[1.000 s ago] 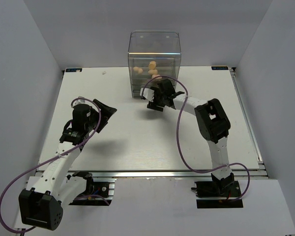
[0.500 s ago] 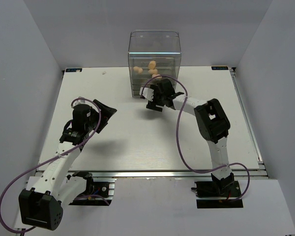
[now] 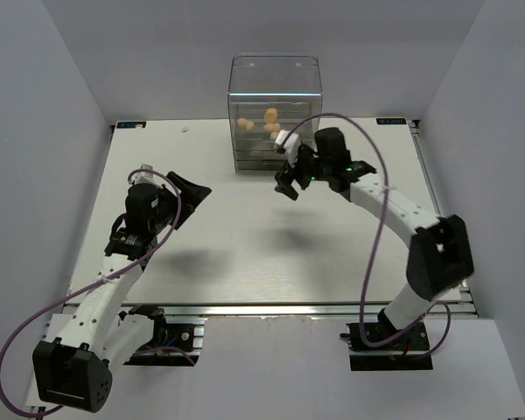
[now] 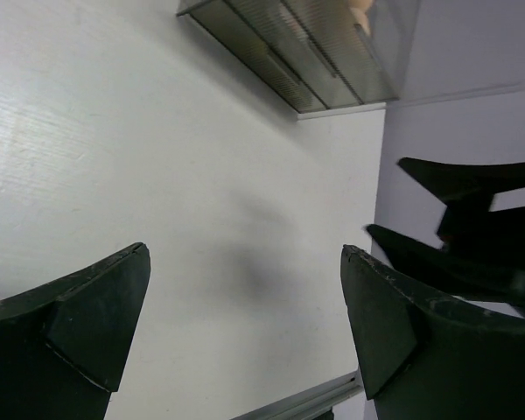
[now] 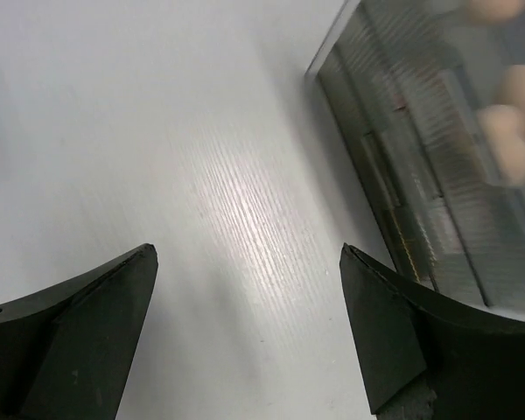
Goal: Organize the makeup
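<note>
Looks near done: peach sponges [image 3: 270, 115] sit inside the clear drawer box [image 3: 276, 74] just ahead of the right gripper [image 3: 287, 185], the top view shows no loose makeup on the table [image 3: 245, 254], and lipstick tubes and packets are not findable (maybe behind the ribbed lower drawer fronts [image 5: 420, 149], cannot tell). Both tools gape wide and carry nothing, the left gripper [image 3: 195, 194] hovering well apart from the box. The right wrist view gives the drawer fronts and sponges close up, ahead-right of that tool, which the top view blurs; only the left wrist view shows the right gripper side-on.
</note>
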